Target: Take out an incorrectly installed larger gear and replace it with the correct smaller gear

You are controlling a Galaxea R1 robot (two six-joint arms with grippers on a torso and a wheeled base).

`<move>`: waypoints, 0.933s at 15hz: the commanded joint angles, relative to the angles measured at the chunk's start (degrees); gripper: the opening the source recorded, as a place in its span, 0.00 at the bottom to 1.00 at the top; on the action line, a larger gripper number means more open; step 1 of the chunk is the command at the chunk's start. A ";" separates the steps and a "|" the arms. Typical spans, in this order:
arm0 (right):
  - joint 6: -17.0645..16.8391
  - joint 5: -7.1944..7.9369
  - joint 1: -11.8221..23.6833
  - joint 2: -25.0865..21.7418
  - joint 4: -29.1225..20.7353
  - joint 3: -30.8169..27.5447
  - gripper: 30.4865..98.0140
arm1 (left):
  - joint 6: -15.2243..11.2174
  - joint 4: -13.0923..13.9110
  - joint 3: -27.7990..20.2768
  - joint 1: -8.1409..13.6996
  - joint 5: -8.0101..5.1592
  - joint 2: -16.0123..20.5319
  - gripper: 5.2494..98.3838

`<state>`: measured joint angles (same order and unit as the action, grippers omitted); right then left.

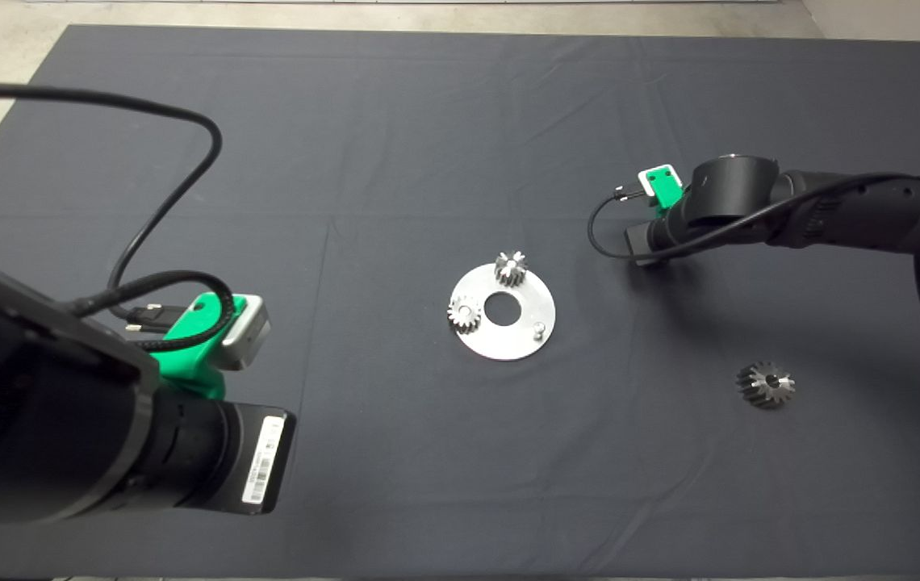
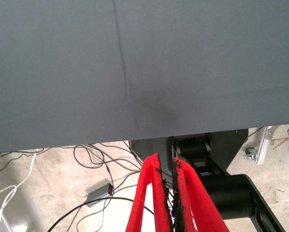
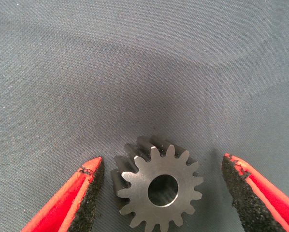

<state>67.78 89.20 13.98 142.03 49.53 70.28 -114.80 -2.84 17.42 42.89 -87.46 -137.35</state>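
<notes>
The smaller gear (image 3: pixel 159 187), dark grey steel, lies flat on the mat between the fingers of my right gripper (image 3: pixel 161 166), which is open and straddles it without touching. In the head view the right wrist (image 1: pixel 662 218) points down at the mat to the right of the plate and hides this gear. The larger gear (image 1: pixel 765 384), flared and dark, lies alone on the mat at the right front. The round silver plate (image 1: pixel 508 343) holds two shiny small gears (image 1: pixel 511 268) (image 1: pixel 465 313) and a bare peg (image 1: pixel 539 328). My left gripper (image 2: pixel 167 191) is shut and empty.
The left arm (image 1: pixel 105 420) hangs over the mat's front left. Its wrist view shows the mat's edge (image 2: pixel 135 137) and the floor with cables (image 2: pixel 96 159) beyond. A black cable (image 1: pixel 177 186) loops over the left of the mat.
</notes>
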 commanded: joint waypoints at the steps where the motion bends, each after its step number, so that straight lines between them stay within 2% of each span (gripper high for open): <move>1: 0.34 -0.78 -1.05 -0.74 0.48 0.55 0.51 | -0.31 0.56 0.85 0.97 -3.95 -1.13 0.00; 4: 0.51 -0.87 -1.05 -2.24 0.48 0.28 0.45 | -0.27 0.64 0.93 0.97 -4.01 -1.48 0.00; 6: 0.42 -0.87 -1.05 -2.24 0.48 0.28 0.39 | -0.26 0.63 0.93 0.97 -4.04 -1.39 0.00; 8: 0.42 -0.87 -0.79 -2.24 0.39 0.28 0.39 | -0.25 0.56 0.93 0.97 -4.04 -1.39 0.00; 9: 0.42 -0.87 -0.79 -2.24 0.31 0.28 0.34 | -0.34 0.56 0.93 0.97 -4.03 -1.39 0.00; 11: 0.51 -0.78 -0.70 -2.23 0.39 -0.73 0.31 | -0.30 0.56 0.85 0.97 -4.04 -1.39 0.00; 12: 0.51 -0.69 -0.70 -2.15 0.38 -0.95 0.26 | -0.34 0.58 0.85 0.97 -4.04 -1.39 0.00; 14: 0.51 -0.69 -0.70 -2.01 0.39 -1.04 0.24 | -0.34 0.60 0.85 0.97 -4.04 -1.39 0.00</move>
<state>68.11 86.49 13.78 140.46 49.53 69.35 -114.80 -2.84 17.93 42.89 -87.43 -138.59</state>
